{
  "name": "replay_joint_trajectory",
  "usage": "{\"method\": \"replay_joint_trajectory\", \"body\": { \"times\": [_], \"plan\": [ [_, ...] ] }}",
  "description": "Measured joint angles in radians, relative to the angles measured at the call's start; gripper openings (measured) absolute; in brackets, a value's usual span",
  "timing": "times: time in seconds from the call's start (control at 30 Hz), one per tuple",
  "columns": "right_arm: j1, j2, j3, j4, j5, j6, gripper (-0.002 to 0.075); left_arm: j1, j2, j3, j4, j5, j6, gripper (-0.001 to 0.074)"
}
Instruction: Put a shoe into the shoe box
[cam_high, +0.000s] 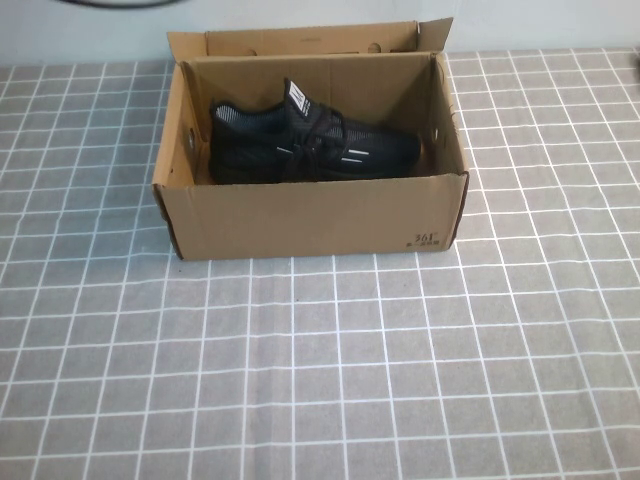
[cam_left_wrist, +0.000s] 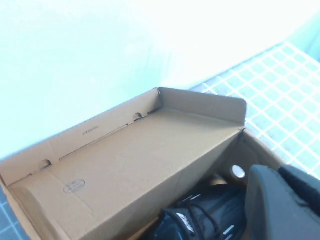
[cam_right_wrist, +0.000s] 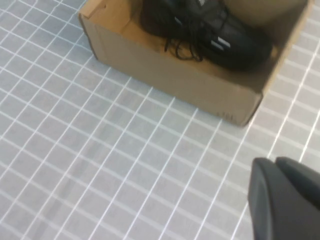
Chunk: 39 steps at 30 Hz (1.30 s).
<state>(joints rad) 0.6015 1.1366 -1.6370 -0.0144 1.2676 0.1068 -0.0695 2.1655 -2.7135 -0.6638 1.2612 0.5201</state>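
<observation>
The black knit shoe (cam_high: 310, 145) lies on its sole inside the open brown shoe box (cam_high: 310, 215), toe to the right, white tongue label up. The lid flap (cam_high: 300, 40) stands open at the back. Neither gripper shows in the high view. In the left wrist view my left gripper (cam_left_wrist: 277, 170) is shut and empty, above the box (cam_left_wrist: 140, 160) and over the shoe (cam_left_wrist: 200, 220). In the right wrist view my right gripper (cam_right_wrist: 274, 161) is shut and empty over the cloth, apart from the box (cam_right_wrist: 170, 75) with the shoe (cam_right_wrist: 210, 35) in it.
A grey cloth with a white grid (cam_high: 320, 370) covers the table around the box. A pale wall (cam_high: 80, 30) runs along the far edge behind the lid flap.
</observation>
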Motion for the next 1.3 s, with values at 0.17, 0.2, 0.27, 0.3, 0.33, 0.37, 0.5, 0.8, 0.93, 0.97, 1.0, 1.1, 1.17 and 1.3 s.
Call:
{"method": "replay_joint_trajectory", "body": {
  "times": [0.17, 0.2, 0.27, 0.3, 0.33, 0.37, 0.5, 0.8, 0.93, 0.97, 1.0, 1.1, 1.17, 1.3],
  "plan": [
    [0.0, -0.206, 0.165, 0.006, 0.0, 0.072, -0.0016, 0.0, -0.13, 0.123, 0.04, 0.002, -0.036, 0.0],
    [0.0, -0.257, 0.201, 0.014, 0.0, 0.08, -0.0016, 0.0, -0.162, 0.159, 0.047, 0.002, -0.038, 0.0],
    [0.0, -0.359, 0.268, 0.014, 0.002, 0.09, -0.0016, 0.0, -0.227, 0.232, 0.052, 0.004, -0.035, 0.0],
    [0.0, -0.411, 0.304, 0.014, 0.002, 0.093, -0.0016, 0.0, -0.265, 0.278, 0.054, 0.004, -0.029, 0.0],
    [0.0, -0.461, 0.34, 0.014, 0.004, 0.094, -0.0016, 0.0, -0.303, 0.324, 0.056, 0.004, -0.018, 0.0],
    [0.0, -0.5, 0.368, 0.023, 0.006, 0.095, -0.0016, 0.0, -0.335, 0.362, 0.056, 0.004, -0.006, 0.0],
    [0.0, -0.669, 0.488, 0.07, 0.012, 0.096, -0.0016, 0.0, -0.513, 0.593, 0.056, 0.001, 0.039, -0.0001],
    [0.0, -0.938, 0.703, 0.128, -0.111, 0.097, -0.0016, 0.0, -1.043, 1.286, 0.046, -0.342, 0.168, -0.0001],
    [0.0, -0.995, 0.812, 0.131, -0.269, 0.082, -0.0016, 0.0, -1.321, 1.61, 0.039, -0.535, 0.219, -0.0001],
    [0.0, -1.0, 0.834, 0.136, -0.301, 0.078, -0.0016, 0.0, -1.394, 1.691, 0.039, -0.583, 0.225, -0.0001],
    [0.0, -1.002, 0.861, 0.142, -0.338, 0.076, -0.0016, 0.0, -1.453, 1.753, 0.037, -0.621, 0.227, -0.0001],
    [0.0, -1.002, 0.926, 0.181, -0.444, 0.034, -0.0016, 0.0, -1.667, 1.959, 0.032, -0.739, 0.231, -0.0001],
    [0.0, -1.002, 0.965, 0.216, -0.521, 0.012, -0.0017, 0.0, -1.788, 2.067, 0.03, -0.793, 0.231, -0.0001],
    [0.0, -1.002, 1.015, 0.244, -0.641, -0.005, -0.0016, 0.0, -1.963, 2.21, 0.027, -0.842, 0.231, -0.0001]
  ]
}}
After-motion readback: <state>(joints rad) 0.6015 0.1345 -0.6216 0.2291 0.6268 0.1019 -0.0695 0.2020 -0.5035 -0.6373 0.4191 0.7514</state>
